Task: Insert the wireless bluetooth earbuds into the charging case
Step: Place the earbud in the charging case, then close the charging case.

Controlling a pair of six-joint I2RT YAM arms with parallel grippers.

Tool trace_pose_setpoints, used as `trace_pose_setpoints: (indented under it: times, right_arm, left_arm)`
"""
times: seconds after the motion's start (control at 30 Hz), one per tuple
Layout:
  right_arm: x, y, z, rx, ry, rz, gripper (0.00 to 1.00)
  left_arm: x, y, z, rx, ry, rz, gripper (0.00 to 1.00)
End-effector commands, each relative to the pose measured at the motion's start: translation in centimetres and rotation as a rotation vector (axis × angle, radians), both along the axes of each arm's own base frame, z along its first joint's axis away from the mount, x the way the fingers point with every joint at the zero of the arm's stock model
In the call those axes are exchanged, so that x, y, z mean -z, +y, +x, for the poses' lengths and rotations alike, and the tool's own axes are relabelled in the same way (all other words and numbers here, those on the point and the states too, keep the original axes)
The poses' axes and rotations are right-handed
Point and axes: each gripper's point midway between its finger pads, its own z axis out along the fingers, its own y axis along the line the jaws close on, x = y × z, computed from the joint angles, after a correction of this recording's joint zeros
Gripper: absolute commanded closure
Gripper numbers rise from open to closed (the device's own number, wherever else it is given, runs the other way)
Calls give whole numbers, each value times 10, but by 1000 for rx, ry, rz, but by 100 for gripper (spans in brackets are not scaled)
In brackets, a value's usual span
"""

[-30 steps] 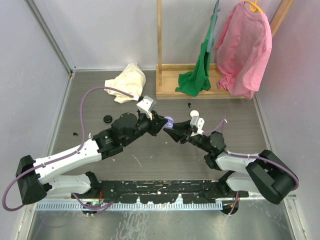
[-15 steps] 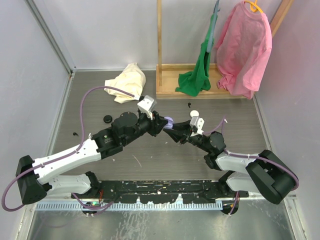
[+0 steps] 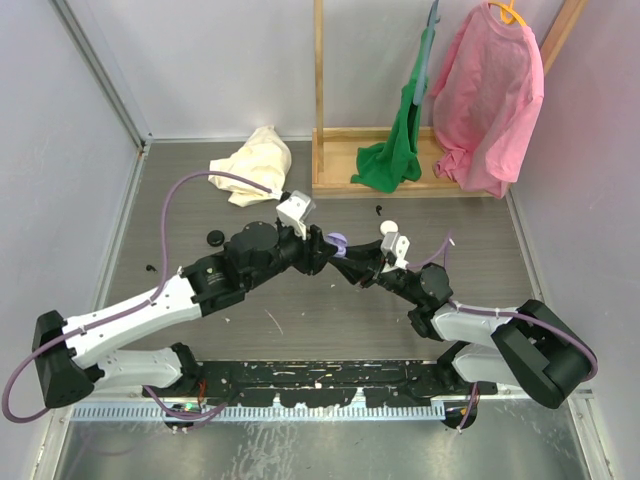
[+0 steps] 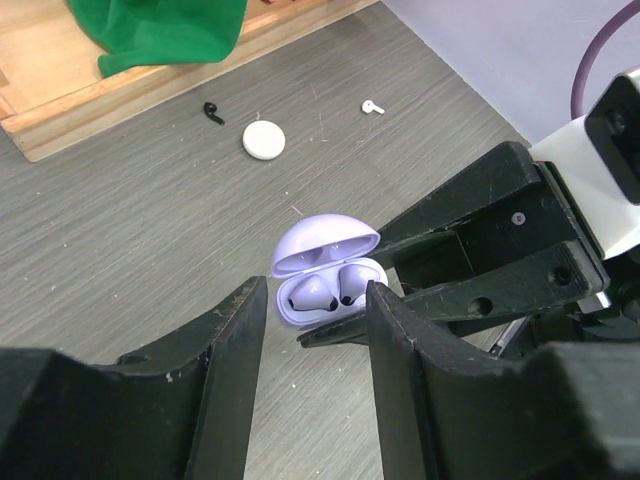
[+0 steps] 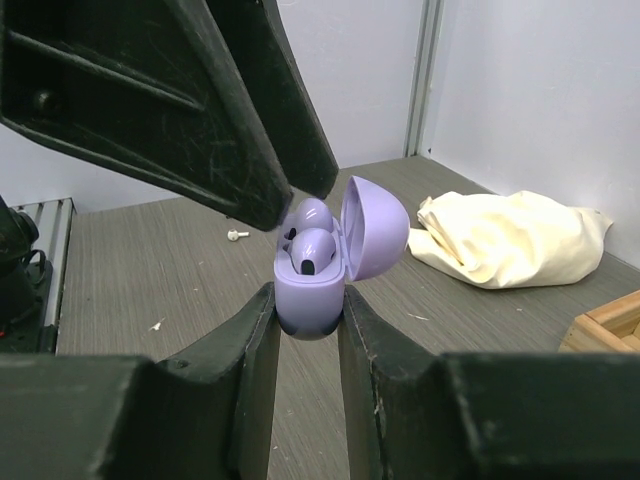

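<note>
Just now the left fingers (image 4: 232, 380) have spread apart over the open charging case (image 5: 312, 295), which stays clamped between the right fingers (image 5: 258, 372), so both earbuds (image 5: 310, 248) look seated

Bright, even, diffuse light fills every view, leaving faint soft shadows on the grey surface (image 3: 330, 330) and no glare, while the right claw (image 5: 306, 296) fingers (image 5: 250, 400) loom dark and soft-focused.
</note>
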Motion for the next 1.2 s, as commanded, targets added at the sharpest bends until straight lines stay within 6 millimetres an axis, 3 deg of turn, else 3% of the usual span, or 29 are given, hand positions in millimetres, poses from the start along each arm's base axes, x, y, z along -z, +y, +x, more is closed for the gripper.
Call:
trace_pose_setpoints:
  times: [0.0, 0.43, 0.83, 1.17]
  right_arm:
    - [-31, 1, -5, -16, -94, 67, 99]
    - [-31, 10, -16, -101, -109, 54, 99]
    - [-35, 20, -28, -209, -124, 37, 99]
    - [-37, 23, -30, -236, -119, 48, 99]
  left_arm:
    - [-48, 9, -8, 5, -39, -83, 51]
    - [-47, 22, -28, 171, 125, -98, 26]
    - [-42, 20, -22, 289, 319, -239, 23]
    - [-26, 10, -18, 325, 418, -255, 25]
